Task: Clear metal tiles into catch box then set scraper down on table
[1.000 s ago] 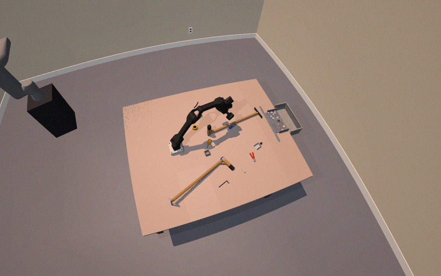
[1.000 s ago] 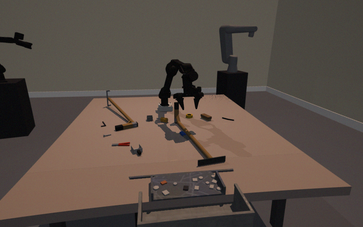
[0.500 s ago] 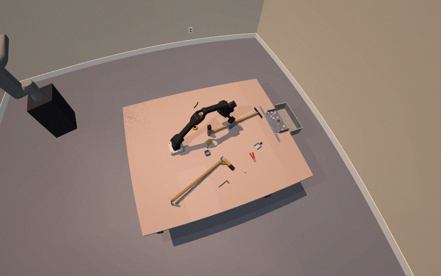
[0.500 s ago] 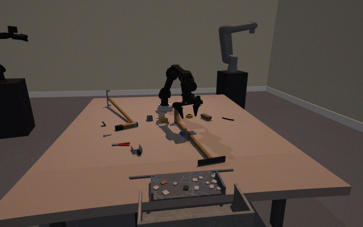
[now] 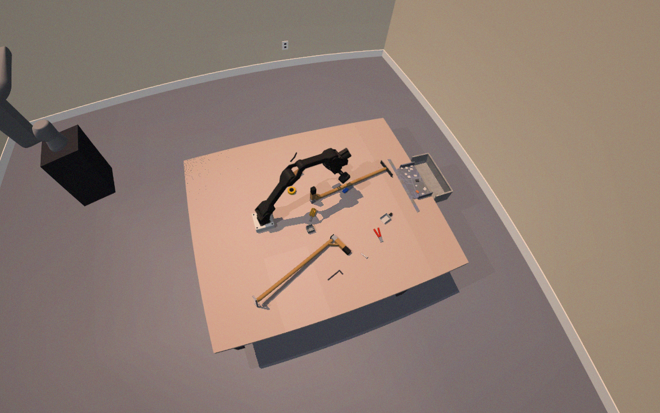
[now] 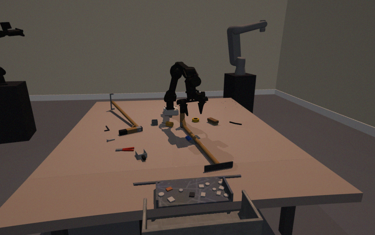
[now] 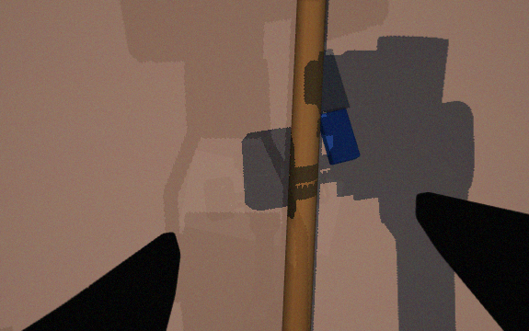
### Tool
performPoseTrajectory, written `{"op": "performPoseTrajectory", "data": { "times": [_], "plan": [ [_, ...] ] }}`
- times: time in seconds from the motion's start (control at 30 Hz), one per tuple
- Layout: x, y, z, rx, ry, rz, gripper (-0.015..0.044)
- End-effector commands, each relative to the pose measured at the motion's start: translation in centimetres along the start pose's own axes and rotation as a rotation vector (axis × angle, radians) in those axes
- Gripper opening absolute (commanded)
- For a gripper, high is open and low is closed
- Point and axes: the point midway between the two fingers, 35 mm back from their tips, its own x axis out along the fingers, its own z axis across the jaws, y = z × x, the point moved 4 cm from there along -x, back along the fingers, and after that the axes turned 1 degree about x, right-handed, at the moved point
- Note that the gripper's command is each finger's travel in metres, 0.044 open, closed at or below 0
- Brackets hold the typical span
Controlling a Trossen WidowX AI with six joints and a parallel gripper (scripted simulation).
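The long scraper has a wooden handle and a wide dark blade. It lies on the table, blade towards the steel bench plate; its wooden grip with a black end stands up at the near end. Several tiles lie on the plate, among them a white tile, an orange tile and a dark tile. The catch box is at the plate's far end. My gripper is open and empty above the handle, its fingers on either side in the wrist view.
A blue-handled tool lies against the scraper handle. A second long wooden-handled tool lies to one side. Red pliers, a yellow tape roll and a brown brush also lie on the table.
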Motion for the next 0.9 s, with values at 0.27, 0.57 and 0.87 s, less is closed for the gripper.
{"op": "performPoseTrajectory", "data": {
  "times": [0.27,0.57,0.87],
  "plan": [
    [-2.6,1.6,0.2,0.026,0.01,-0.036,0.044],
    [-4.4,3.1,0.3,0.042,0.018,-0.067,0.044],
    [-6.1,4.7,0.5,0.059,0.026,-0.097,0.044]
  ]
}}
